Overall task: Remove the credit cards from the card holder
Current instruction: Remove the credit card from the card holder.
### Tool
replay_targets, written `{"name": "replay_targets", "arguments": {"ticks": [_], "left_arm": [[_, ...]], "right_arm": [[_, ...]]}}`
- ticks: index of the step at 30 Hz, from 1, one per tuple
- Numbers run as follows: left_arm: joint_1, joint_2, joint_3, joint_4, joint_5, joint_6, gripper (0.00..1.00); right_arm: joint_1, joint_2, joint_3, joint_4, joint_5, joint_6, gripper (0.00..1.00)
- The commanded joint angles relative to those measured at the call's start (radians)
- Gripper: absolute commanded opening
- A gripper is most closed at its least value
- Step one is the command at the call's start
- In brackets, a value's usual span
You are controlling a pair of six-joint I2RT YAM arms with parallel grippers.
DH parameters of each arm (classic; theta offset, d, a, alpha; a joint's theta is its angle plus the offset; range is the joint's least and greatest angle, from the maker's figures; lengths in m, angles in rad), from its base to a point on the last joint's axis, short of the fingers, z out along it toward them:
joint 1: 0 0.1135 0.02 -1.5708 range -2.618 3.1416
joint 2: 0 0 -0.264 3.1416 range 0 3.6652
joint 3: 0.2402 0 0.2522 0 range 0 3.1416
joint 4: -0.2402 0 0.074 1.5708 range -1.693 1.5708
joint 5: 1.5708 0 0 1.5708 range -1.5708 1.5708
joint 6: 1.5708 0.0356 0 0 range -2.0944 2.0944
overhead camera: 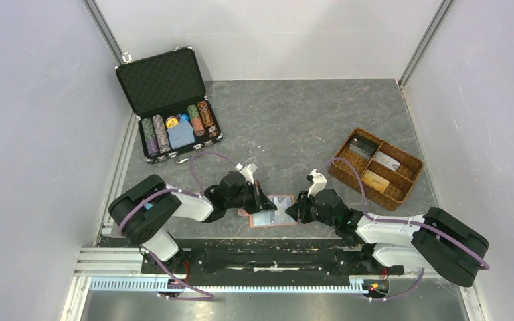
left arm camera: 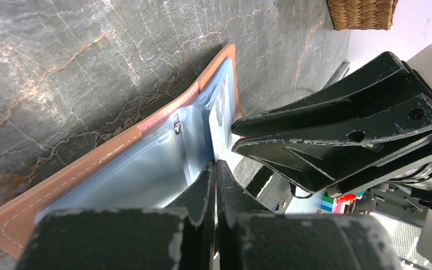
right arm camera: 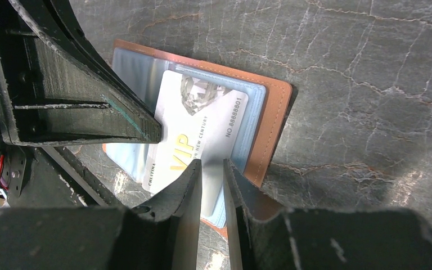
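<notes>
Card holder [overhead camera: 271,210], a small tan-brown leather bifold wallet lined with pale blue clear sleeves, lies open on the grey marbled table [overhead camera: 294,120] just ahead of the arm bases, between the two grippers. A white plastic credit card printed "VIP" [right arm camera: 202,129] sits on its sleeves, part of it sticking out past the sleeve edge towards the left gripper. The right gripper's jaws stand a narrow slot apart at the near edge of the wallet; I cannot tell whether they pinch leather, card or nothing. The left gripper [left arm camera: 214,166] has its fingers pressed together at the inner edge of a sleeve, close to the fold, and whether a card edge or only film is caught between them is not visible. The two sets of fingers nearly touch over the wallet, so any sideways correction risks a collision. If the left has nipped the film and not the card, a pull would likely drag or lift the whole wallet, or stretch the sleeve. If the right is not truly holding the wallet down, the slick card may stay put while the leather slides. Farther off to the right, a brown woven divided tray [overhead camera: 343,179] holds a dark grey [overhead camera: 363,144], a white [overhead camera: 387,160] and a tan card [overhead camera: 375,180], one per compartment. At far left stands an open black foam-lined case [overhead camera: 162,80] of striped poker chips [overhead camera: 201,117].
</notes>
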Motion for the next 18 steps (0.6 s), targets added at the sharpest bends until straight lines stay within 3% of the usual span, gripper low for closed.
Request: {"name": "replay_targets", "arguments": {"ticks": [1, 18], "left_arm": [[-0.006, -0.048, 0.001, -0.027, -0.020, -0.016, 0.02], [0.026, -0.135, -0.027, -0.137, -0.063, 0.033, 0.02]], "right_arm": [[0.001, -0.005, -0.017, -0.023, 0.028, -0.004, 0.23], [-0.002, -0.015, -0.015, -0.055, 0.051, -0.017, 0.23]]}}
